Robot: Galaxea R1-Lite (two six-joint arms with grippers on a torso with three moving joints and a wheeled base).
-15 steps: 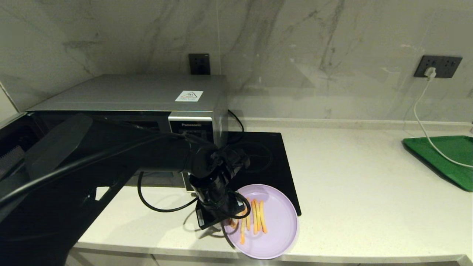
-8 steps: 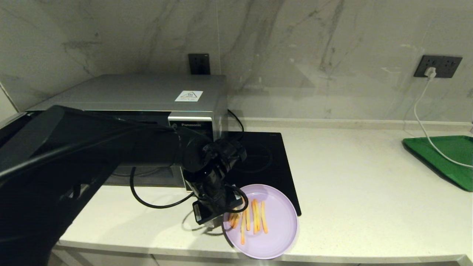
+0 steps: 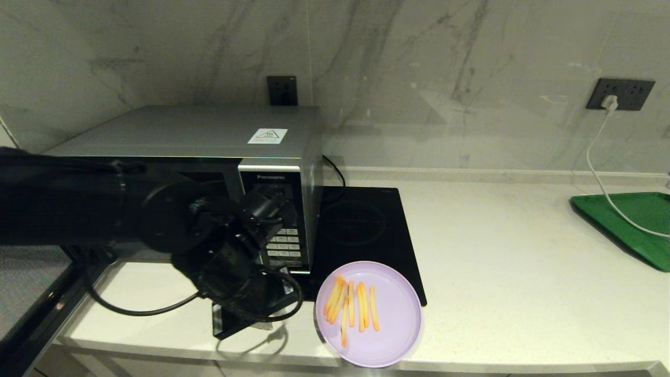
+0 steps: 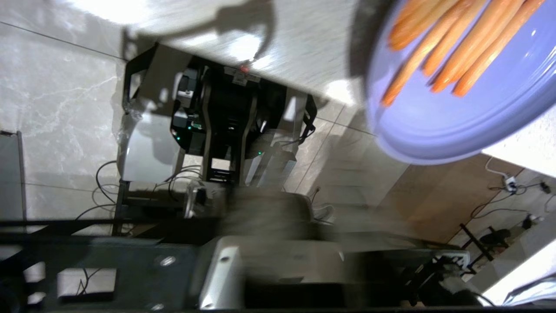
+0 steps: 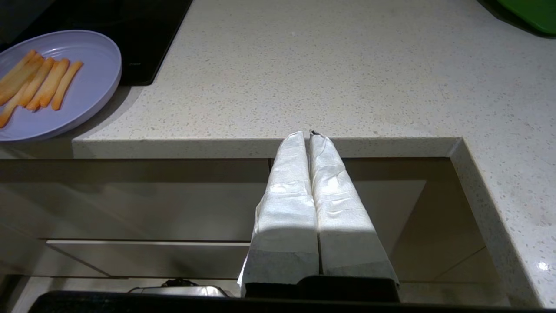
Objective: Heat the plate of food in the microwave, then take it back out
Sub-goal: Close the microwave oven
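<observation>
Lilac plate of food (image 3: 384,327) sits on the counter (image 3: 523,272) front edge, just right of the left hand (image 3: 246,320), which is closed and empty, nearer than the parked, closed right hand (image 5: 309,134).

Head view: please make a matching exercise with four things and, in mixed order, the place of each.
Things:
1. plate of food
2. microwave
3. green tray
4. induction hob

Places:
A. far right of the counter
B. at the counter's front edge
C. back left, against the wall
D. between the microwave and the plate

Pairs: 1-B, 2-C, 3-A, 4-D
</observation>
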